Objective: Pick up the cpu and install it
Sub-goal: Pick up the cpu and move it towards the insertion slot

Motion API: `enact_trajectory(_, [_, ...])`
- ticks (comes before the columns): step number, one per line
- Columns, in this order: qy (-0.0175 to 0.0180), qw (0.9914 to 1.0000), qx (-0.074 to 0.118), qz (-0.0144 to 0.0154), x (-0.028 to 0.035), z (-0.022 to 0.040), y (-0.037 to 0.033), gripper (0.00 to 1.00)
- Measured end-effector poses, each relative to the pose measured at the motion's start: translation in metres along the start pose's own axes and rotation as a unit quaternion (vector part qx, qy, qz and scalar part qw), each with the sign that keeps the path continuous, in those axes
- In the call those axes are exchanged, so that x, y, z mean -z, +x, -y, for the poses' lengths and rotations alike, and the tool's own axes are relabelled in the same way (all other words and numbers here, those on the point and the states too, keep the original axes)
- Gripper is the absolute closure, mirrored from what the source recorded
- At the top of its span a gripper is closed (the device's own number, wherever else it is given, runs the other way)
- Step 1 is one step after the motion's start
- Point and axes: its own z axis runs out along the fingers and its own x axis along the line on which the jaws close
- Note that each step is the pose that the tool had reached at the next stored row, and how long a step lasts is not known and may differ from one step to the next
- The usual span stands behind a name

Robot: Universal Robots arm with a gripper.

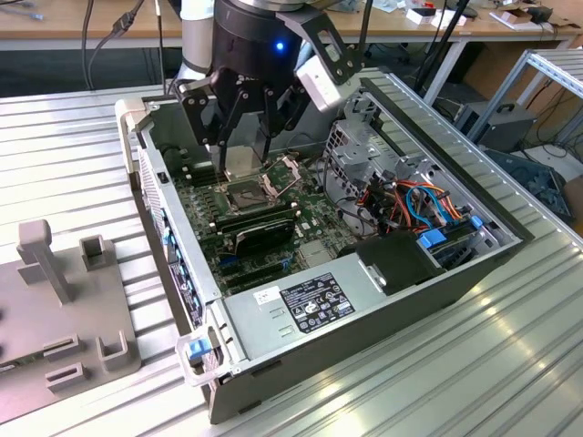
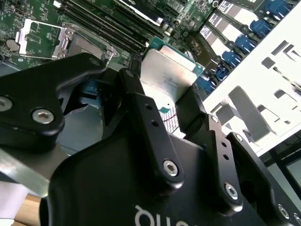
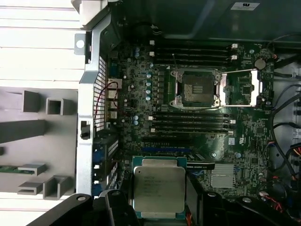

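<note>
Clamped on the cpu (image 3: 159, 190) near the open socket (image 3: 195, 88), the gripper (image 3: 157, 209) risks damaging that socket if the chip lands skewed or offset.

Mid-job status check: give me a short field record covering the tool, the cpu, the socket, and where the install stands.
grasp: black tool shut on the thin, square, silver-grey-topped cpu
cpu contact: gripped on two opposite edges, clear of the board
socket: square metal socket frame, bracket swung open, no chip seated in it
board: green motherboard inside the open grey metal computer case
tool position: over the motherboard, close to the socket
install: not done
</note>
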Motion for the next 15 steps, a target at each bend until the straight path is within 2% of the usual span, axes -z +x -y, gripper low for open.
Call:
enact_trajectory(6, [0.0000,1.00000,0.000,0.0000,0.0000,0.0001,-0.0040,0.46])
enact_trajectory(15, [0.0000,1.00000,0.000,0.0000,0.0000,0.0001,-0.0061,0.46])
